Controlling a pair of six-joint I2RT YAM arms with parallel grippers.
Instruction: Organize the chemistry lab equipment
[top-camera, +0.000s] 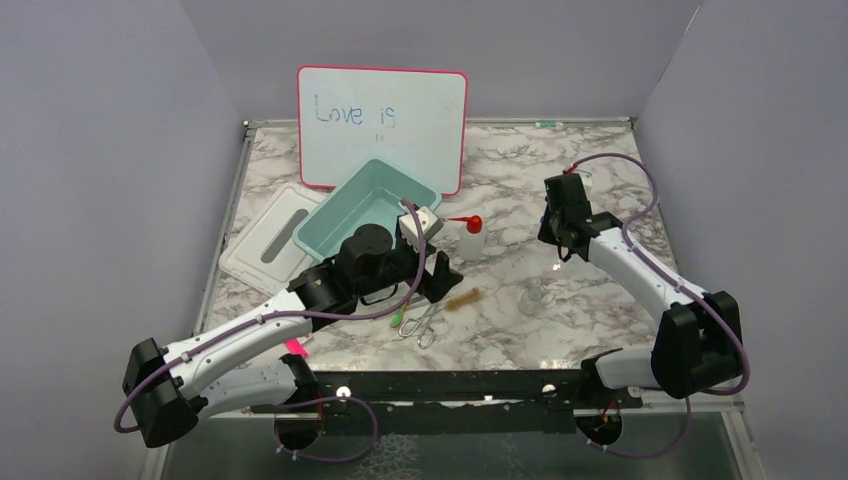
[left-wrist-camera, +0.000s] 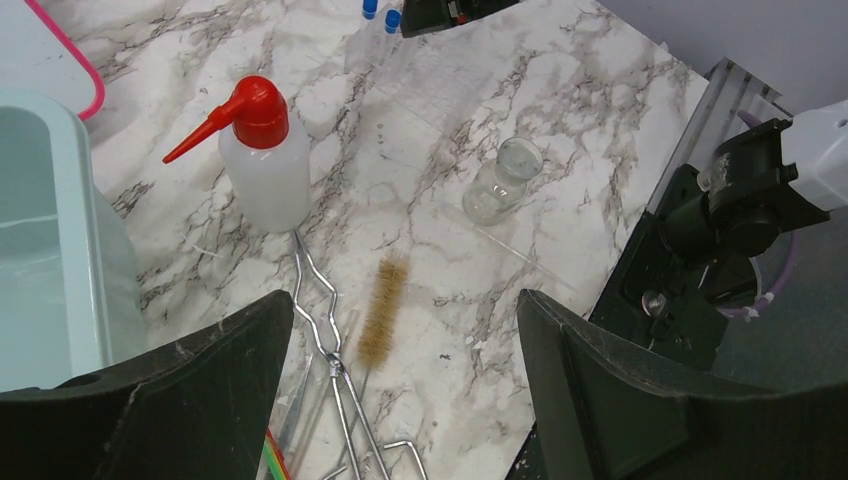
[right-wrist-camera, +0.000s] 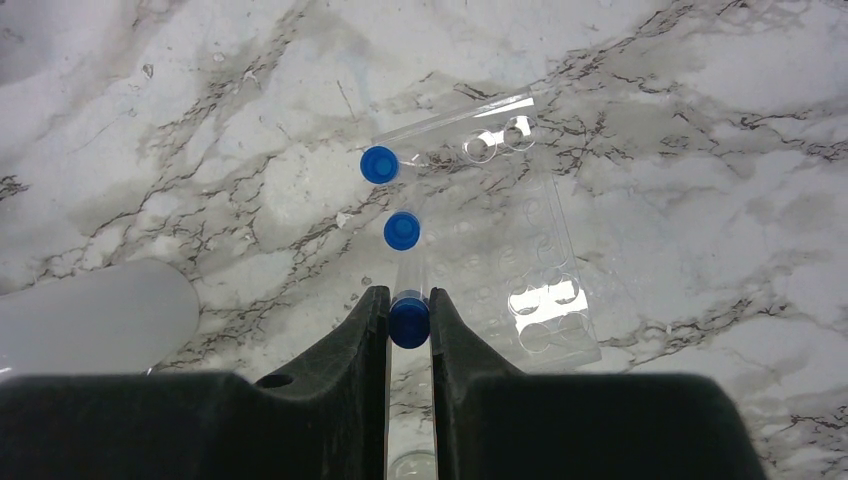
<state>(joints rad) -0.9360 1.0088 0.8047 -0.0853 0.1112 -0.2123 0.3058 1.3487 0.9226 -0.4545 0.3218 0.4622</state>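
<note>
Top external view: a marble-patterned counter (top-camera: 600, 170) carries the lab pieces between the two arms. The left claw (top-camera: 441, 272) is just right of a pale teal plastic bin (top-camera: 365, 205). The bin lies in front of a pink-framed whiteboard (top-camera: 382, 125) and beside a flat white lid (top-camera: 272, 235). A white squeeze bottle with a red nozzle (top-camera: 470, 238) stands just right of that claw. A brown bristle brush (top-camera: 462, 299) and metal tongs (top-camera: 425, 322) lie side by side nearer the arm bases. A small glass flask (top-camera: 536, 297) stands further right. The right claw (top-camera: 562, 250) is low over the counter's right half. A pink marker pen (top-camera: 295, 347) lies by the left arm at the near edge.

Left wrist view: the left claw (left-wrist-camera: 400, 310) is spread wide and grips nothing. The brush (left-wrist-camera: 380, 310) and tongs (left-wrist-camera: 336, 366) show between its fingers on the counter below. The bottle (left-wrist-camera: 265, 165) stands beyond them, its nozzle pointing toward the bin (left-wrist-camera: 50, 250), and the flask (left-wrist-camera: 500, 182) stands apart to the right.

Right wrist view: the right claw (right-wrist-camera: 408, 300) is narrowed onto a blue-capped clear tube (right-wrist-camera: 409, 325), its cap pinched between the two fingers. Two more capped tubes (right-wrist-camera: 402, 231) are just ahead, at the edge of a clear plastic rack with round holes (right-wrist-camera: 545, 290). Whether they are seated in it cannot be told.
</note>
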